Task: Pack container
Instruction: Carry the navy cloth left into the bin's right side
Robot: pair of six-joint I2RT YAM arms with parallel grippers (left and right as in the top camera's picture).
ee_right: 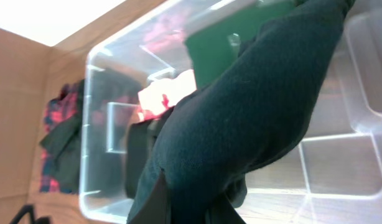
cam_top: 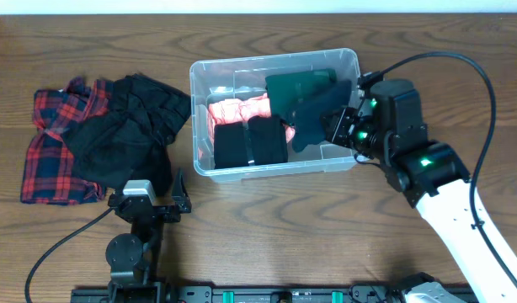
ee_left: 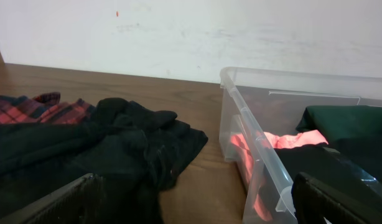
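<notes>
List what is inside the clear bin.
The container holds a green folded garment, a pink garment and black folded pieces. The dark garment in the right gripper hides what lies under it.

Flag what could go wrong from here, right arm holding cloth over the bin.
1. The dark garment hangs bunched from the right gripper; released here, it may land crumpled on the folded clothes or drape over the container rim.
2. That gripper sits close to the container's right wall; a sideways move could shove it.
3. The black pile waits outside; room may run short.
</notes>
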